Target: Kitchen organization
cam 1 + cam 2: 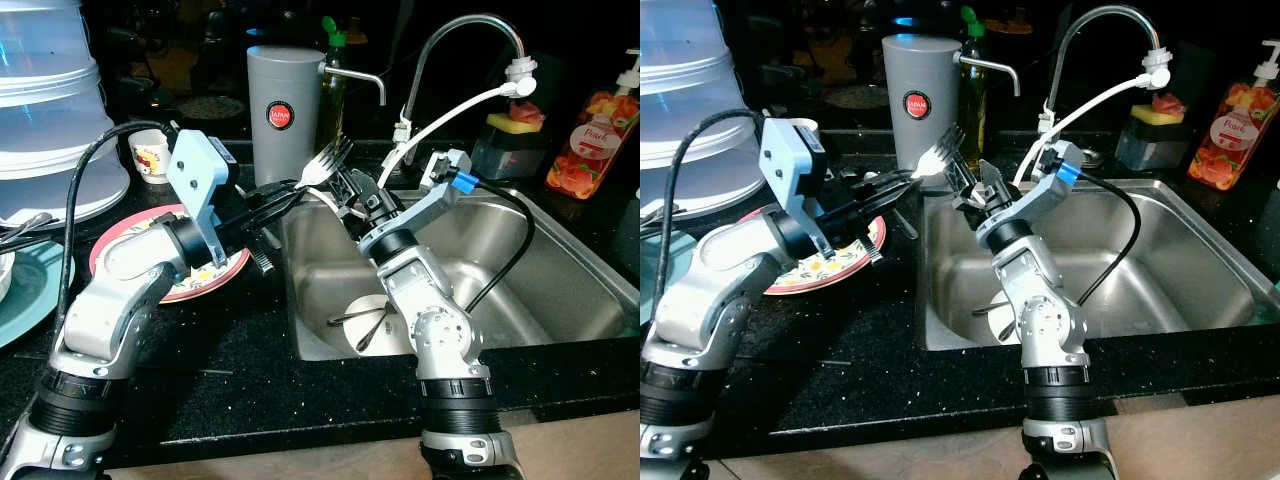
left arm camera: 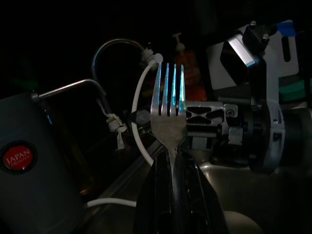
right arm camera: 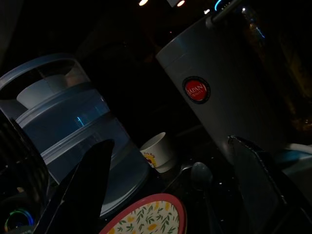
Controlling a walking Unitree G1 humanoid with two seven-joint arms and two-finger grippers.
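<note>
- Left eye view: the left tool [image 1: 268, 203] reaches from the black bench [image 1: 230, 370] toward the steel sink [image 1: 560, 270], clenched on the handle of a silver fork [image 1: 322, 163] whose tines point up and away, above the sink's left side. The right tool [image 1: 350, 192] hangs over the sink's left part, just beside the fork, its fingers spread apart and gripping nothing. Behind the left arm lies a red-rimmed flowered plate [image 1: 215, 272] on the bench, with a small printed cup [image 1: 151, 155] further back and a stack of clear plastic containers [image 1: 50, 110] at far left. A grey cylindrical canister [image 1: 285, 115] with a red round label stands behind the sink's left corner. In the sink basin lies a white plate [image 1: 385, 325] with cutlery across it. A curved faucet [image 1: 470, 40] arches over the sink, and a pink soap bottle [image 1: 590, 140] stands at back right.
- Right eye view: the same scene; the fork's tines sit in front of the canister, close to the right tool's open fingers.
- Left wrist view: the fork rises from between the closed black fingers [image 2: 161, 195], tines up, with the right arm's wrist close behind it.
- Right wrist view: two black fingers [image 3: 87, 175] stand wide apart, framing the cup, the flowered plate's rim and the canister.
</note>
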